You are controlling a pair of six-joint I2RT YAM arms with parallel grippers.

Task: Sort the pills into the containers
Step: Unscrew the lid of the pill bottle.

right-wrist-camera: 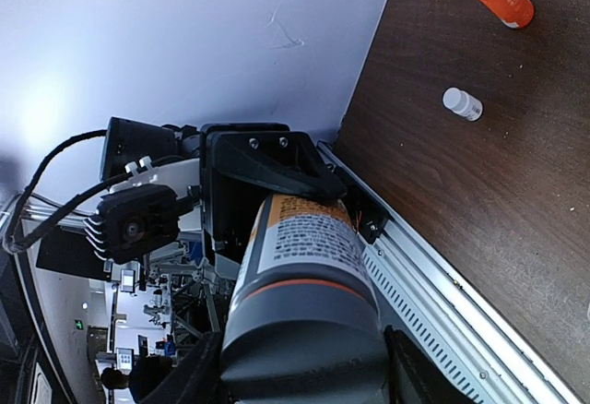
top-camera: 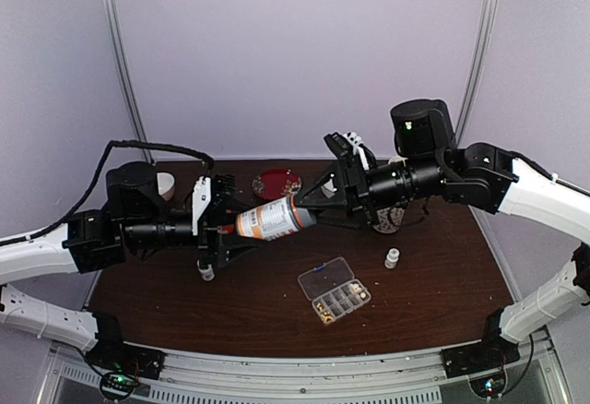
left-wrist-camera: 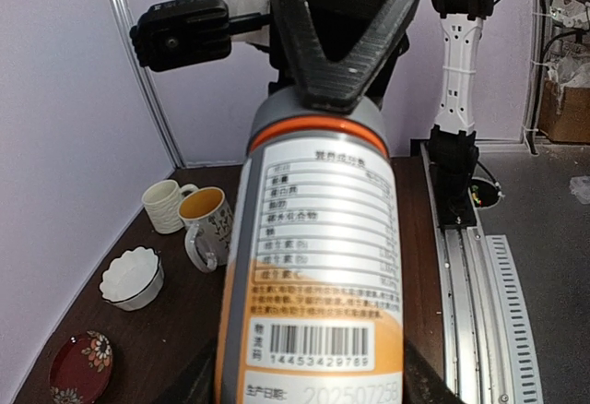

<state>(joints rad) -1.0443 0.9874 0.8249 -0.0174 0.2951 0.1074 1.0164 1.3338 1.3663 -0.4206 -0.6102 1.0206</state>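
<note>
On the table below and nearer the bases than both grippers lies the clear organiser box, with tan-yellow pills in its near compartments. Above it a labelled bottle hangs level between the arms. The left gripper clamps its base end, and the right gripper is closed around its grey cap. A small white bottle stands below the right gripper; a red dish sits beyond the held bottle.
</note>
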